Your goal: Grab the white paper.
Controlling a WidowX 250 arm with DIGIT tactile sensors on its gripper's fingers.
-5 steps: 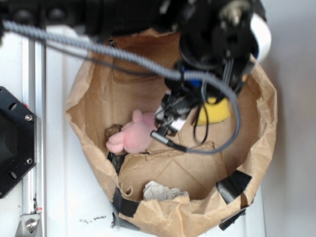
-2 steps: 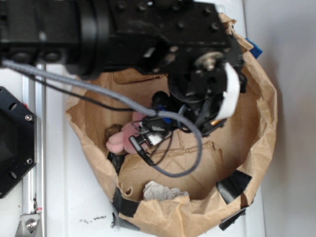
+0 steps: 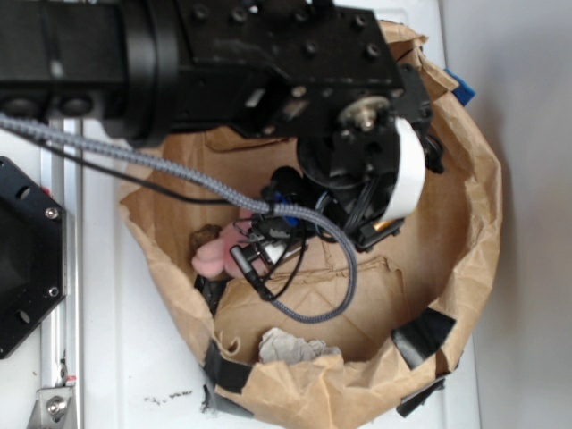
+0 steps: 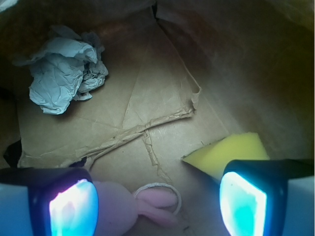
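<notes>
Brown paper walls of the bag (image 3: 465, 223) surround everything we see. Our tool (image 4: 157, 196) hangs inside it with its two fingers (image 4: 243, 201) spread wide apart and a pink bunny between them. We find the white paper (image 4: 64, 73), a crumpled greyish wad, lying on the bag's floor at the upper left of the wrist view, well apart from the fingers. The pink bunny (image 4: 142, 204) sits just below the tool, and a yellow sponge (image 4: 226, 152) lies beside the right finger.
</notes>
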